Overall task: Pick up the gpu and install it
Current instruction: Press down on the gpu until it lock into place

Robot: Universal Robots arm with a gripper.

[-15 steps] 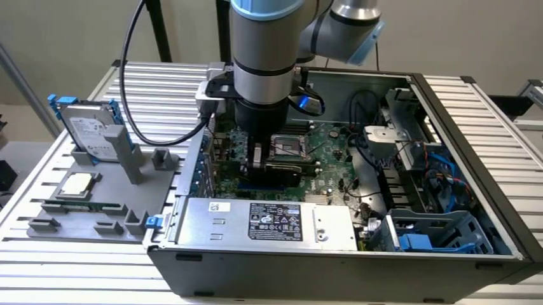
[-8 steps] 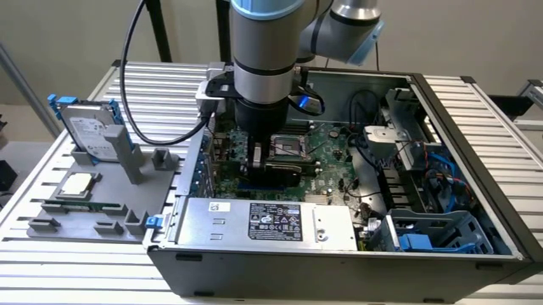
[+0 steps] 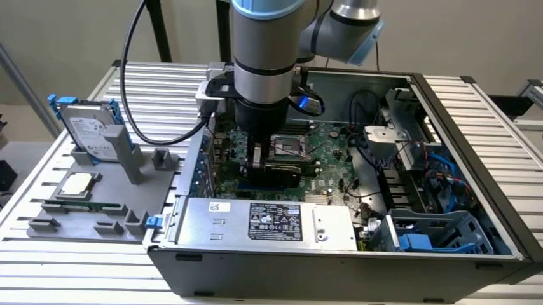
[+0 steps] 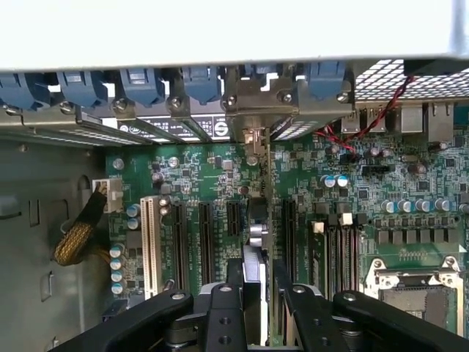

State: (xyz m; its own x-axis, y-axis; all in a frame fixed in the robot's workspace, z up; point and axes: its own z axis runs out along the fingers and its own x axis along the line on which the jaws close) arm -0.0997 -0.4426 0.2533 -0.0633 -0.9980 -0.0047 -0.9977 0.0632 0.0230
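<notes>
My gripper (image 3: 269,160) reaches down into the open computer case (image 3: 475,159), over the green motherboard (image 3: 327,143). It is shut on the gpu (image 3: 284,173), a dark flat card held upright just above the board. In the wrist view the gpu (image 4: 256,227) stands edge-on between the black fingers (image 4: 233,297) of the gripper (image 4: 258,293). The card lines up with the row of black expansion slots (image 4: 204,235), and its metal bracket (image 4: 253,128) sits at the rear wall of the case. Whether the card's edge is seated in a slot is hidden.
A silver power supply (image 3: 263,222) fills the case's front. The CPU socket (image 3: 293,147) lies beside the gripper, and a blue drive cage (image 3: 433,232) sits at the exterior view's right. On the left, a grey tray (image 3: 161,190) holds a hard drive (image 3: 89,130), a chip (image 3: 76,184) and a memory stick (image 3: 81,206).
</notes>
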